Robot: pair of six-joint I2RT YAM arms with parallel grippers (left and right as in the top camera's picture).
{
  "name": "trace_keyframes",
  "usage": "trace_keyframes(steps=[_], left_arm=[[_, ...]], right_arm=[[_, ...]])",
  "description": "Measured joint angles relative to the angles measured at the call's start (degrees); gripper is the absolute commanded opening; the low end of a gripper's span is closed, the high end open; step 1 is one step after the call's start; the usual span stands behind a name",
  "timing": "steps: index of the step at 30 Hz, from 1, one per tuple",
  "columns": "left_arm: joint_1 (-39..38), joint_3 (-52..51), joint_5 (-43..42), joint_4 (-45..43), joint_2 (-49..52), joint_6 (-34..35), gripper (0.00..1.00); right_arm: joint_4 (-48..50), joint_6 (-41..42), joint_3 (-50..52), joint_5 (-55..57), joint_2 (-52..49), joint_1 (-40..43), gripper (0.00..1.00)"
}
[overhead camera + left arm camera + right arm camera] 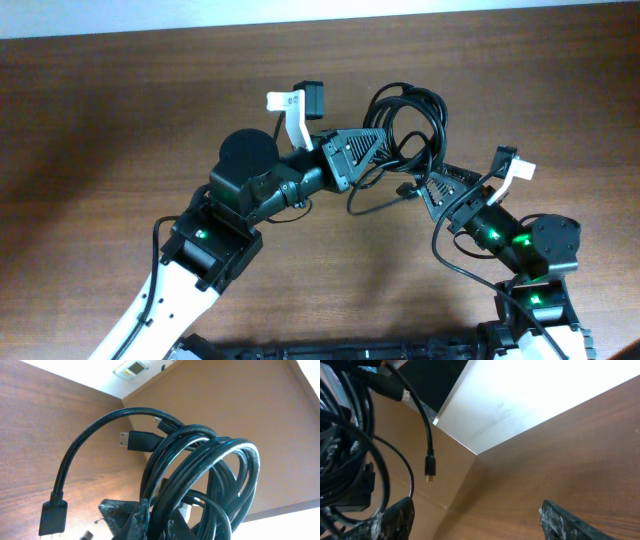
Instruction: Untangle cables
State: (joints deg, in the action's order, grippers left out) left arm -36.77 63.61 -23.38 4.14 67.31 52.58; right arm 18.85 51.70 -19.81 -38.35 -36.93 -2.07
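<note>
The cables (pixel 408 118) hang as a black coil of several loops lifted off the brown table (pixel 120 100), and everything else is placed from that coil. The left gripper (pixel 378 150) comes in at the coil's lower left edge. In its wrist view the fingers (pixel 117 515) sit nearly together at the foot of the bundle, pinched on the strands, which rise from between them and fan out above. One cord arcs out of the coil to that side and ends in a flat plug (pixel 52 517) hanging just beside the fingers. A second, smaller connector (pixel 140 440) points out from the upper part of the loops. The right gripper (pixel 475 515) is just beside the coil's lower right edge, tips toward it. Its fingers (pixel 395 517) stand wide apart with only the table surface showing between them, so they grip nothing. From its wrist view the coil lies off to one side, outside the gap. A single strand curves down close past the nearer finger, and whether it touches cannot be told. Another thin cord droops from the coil with a small plug (pixel 430 467) dangling free in the air, apart from both fingers. Seen from overhead, a loose end (pixel 405 188) hangs below the coil, between the two grippers.
</note>
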Motion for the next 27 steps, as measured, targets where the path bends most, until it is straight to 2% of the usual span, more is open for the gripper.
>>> trace_keyframes(steps=[3,10,14,15,16,18,24,27], left_arm=[[0.0,0.0,1.4,0.0,0.0,-5.4,0.0],[0.0,0.0,5.2,0.2,0.0,-30.4,0.0],[0.0,0.0,7.8,0.2,0.0,-41.4,0.0],[0.0,0.0,8.2,0.2,0.0,-43.9,0.0],[0.0,0.0,8.6,0.2,0.0,-46.1,0.0],[0.0,0.0,9.0,0.3,0.0,-50.2,0.0],[0.0,0.0,9.2,3.2,0.0,-59.9,0.0],[0.0,0.0,9.0,4.0,0.0,-62.5,0.0]], right_arm=[[0.4,-0.9,0.0,0.0,0.0,0.0,0.8],[0.4,-2.4,0.0,0.0,0.0,0.0,0.8],[0.4,-2.5,0.0,0.0,0.0,0.0,0.8],[0.4,-2.5,0.0,0.0,0.0,0.0,0.83],[0.4,-2.5,0.0,0.0,0.0,0.0,0.88],[0.4,-2.7,0.0,0.0,0.0,0.0,0.93],[5.8,-6.6,0.0,-2.9,0.0,0.0,0.94],[6.8,-8.0,0.0,-4.5,0.0,0.0,0.94]])
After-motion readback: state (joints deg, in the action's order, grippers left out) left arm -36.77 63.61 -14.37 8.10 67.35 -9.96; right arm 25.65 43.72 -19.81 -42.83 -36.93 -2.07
